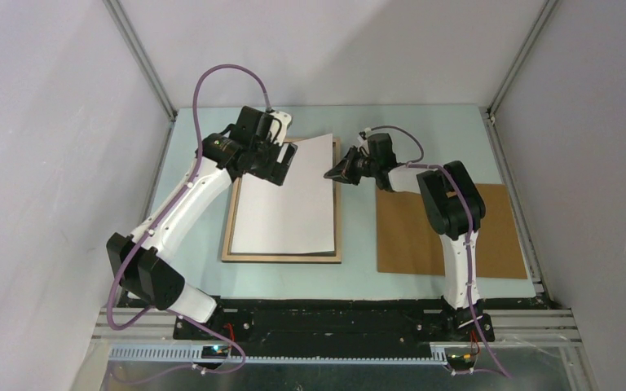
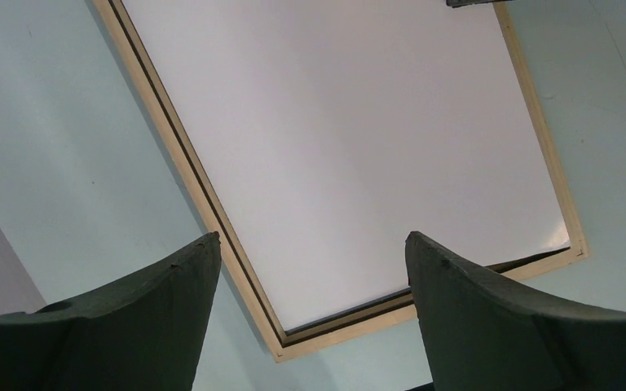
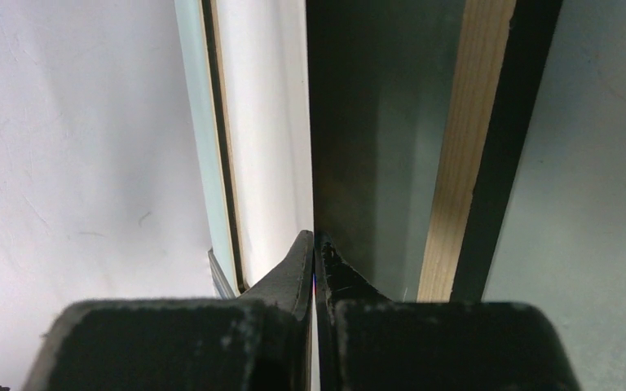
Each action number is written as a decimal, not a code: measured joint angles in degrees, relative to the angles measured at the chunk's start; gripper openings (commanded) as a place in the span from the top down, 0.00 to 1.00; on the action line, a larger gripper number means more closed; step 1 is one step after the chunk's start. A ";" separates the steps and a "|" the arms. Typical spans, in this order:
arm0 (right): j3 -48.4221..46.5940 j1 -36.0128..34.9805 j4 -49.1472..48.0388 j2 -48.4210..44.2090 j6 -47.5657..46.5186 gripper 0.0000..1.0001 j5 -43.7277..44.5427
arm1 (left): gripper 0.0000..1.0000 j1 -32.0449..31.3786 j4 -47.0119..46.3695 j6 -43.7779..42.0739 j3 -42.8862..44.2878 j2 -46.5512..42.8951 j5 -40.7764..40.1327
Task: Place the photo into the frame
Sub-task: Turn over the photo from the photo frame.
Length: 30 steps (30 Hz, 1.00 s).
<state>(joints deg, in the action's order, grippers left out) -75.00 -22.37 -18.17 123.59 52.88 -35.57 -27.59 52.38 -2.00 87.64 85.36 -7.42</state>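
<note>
Pale blue-green table between grey walls, seen from above and behind. Nearest, along the near edge: black rail carrying both arms side by side.

Just beyond, at right, flat on the table: plain brown backing board, partly under the right arm. Left of it and apart from it, also flat: the frame, light wood side up, with a dark inner lip around the opening.

Inside that wooden border, white back up: the photo, covering nearly the whole opening. Near edge down by the near rail of the wood; far right corner raised and jutting past the far one. From the right wrist, dark clear pane exposed beneath the lifted right edge.

Farther on, at that right edge: right gripper, reaching in from the right, clenched tight with the thin sheet pinched between its tips.

Farther left, over the far left corner of the wood border: left gripper at the end of the left arm, hovering, spread wide, grasping nothing, clear of both sheet and wood.

Farthest: grey back wall between slanted metal posts.
</note>
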 measured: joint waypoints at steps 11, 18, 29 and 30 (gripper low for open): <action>2.95 -0.39 -2.47 0.07 1.14 1.00 0.90 | 0.12 0.02 0.00 -0.02 0.00 0.00 0.02; 2.82 -0.55 -3.54 1.11 1.05 1.00 0.87 | 0.12 0.04 -0.09 -0.11 -0.35 -0.11 0.04; 0.96 -0.55 -2.82 2.45 0.39 1.00 0.68 | 0.12 0.04 -0.39 -0.15 -0.66 -0.13 0.04; 0.83 -0.55 -2.75 2.45 0.26 1.00 0.66 | 0.12 0.04 -0.44 -0.15 -0.66 -0.13 0.04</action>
<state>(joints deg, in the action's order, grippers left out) -74.17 -22.92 -20.93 126.04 53.15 -34.92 -27.55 51.94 -2.15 86.98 85.23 -7.38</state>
